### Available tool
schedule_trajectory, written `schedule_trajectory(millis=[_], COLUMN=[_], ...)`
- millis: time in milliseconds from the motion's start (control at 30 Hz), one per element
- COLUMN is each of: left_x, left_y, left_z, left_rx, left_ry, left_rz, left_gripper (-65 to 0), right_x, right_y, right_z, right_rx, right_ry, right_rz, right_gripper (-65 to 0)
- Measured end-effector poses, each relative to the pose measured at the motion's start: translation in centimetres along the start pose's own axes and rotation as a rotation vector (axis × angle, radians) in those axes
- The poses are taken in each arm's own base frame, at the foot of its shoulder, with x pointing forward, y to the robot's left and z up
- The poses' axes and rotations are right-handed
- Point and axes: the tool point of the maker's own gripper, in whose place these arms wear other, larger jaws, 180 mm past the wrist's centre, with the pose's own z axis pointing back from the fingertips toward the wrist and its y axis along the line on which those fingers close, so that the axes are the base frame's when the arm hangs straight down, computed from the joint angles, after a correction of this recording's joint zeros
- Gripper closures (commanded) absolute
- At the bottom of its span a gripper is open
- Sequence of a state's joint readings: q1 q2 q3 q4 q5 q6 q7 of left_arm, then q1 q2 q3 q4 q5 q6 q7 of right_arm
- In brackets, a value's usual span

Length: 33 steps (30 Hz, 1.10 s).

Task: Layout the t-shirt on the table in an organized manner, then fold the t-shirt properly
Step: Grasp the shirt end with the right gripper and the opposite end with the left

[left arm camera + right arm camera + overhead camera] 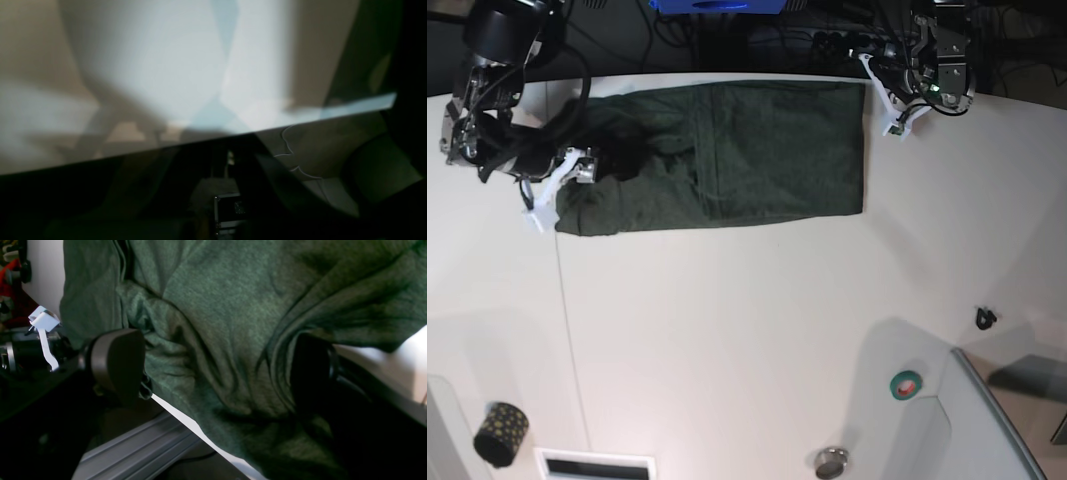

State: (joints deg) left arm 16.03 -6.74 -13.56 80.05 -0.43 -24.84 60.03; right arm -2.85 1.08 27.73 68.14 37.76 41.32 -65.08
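The dark green t-shirt [757,150] lies spread along the far side of the white table [747,340], with its left end bunched. My right gripper [582,170] is at that bunched left end. In the right wrist view its fingers [116,360] stand wide apart, with folds of the t-shirt [217,290] between them at the table's edge. My left gripper [897,105] hovers just off the shirt's far right corner. The left wrist view is blurred: it shows bare table [150,66], a dark green patch at the right, and nothing between the jaws.
A spotted black tape roll [502,432] sits near left. A green tape roll [905,383], a small metal disc [831,462] and a small black clip [984,318] lie near the grey raised tray [1002,425] at the near right. A thin seam [567,330] runs down the table.
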Motion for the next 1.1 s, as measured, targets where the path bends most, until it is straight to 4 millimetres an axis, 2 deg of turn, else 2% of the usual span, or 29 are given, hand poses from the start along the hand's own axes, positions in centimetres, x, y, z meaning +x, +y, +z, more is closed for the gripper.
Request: schedule_trajectory(millis=[67,200,333,900,1100], left_x=[0.0,0.0,0.0,-0.3,-0.3], left_y=[-0.1,-1.1,-1.9,-2.2,-2.1], left_z=[0.0,-0.2,-0.3,-0.3,-0.3], left_rx=[0.004,-0.005,-0.019,-0.031,-0.032], left_ry=[0.001,0.021,0.053,0.150,0.150], left_rz=[0.003,-0.048,-0.072,-0.072,-0.072], left_gripper=[0.0,0.0,0.0,0.0,0.0], right_x=[-0.1,-0.4,-0.8,-0.6,-0.8], right_y=[0.1,0.3,0.4,0.4,1.6], right_z=[-0.1,-0.4,-0.5,-0.6,-1.5], right_rx=[0.000,0.001,0.004,0.003,0.031], right_ry=[0.016,0.027,0.032,0.026,0.023], right_rz=[0.024,0.030,0.025,0.026,0.014], right_gripper=[-63.5,-54.8,-51.0,-50.7,-50.7])
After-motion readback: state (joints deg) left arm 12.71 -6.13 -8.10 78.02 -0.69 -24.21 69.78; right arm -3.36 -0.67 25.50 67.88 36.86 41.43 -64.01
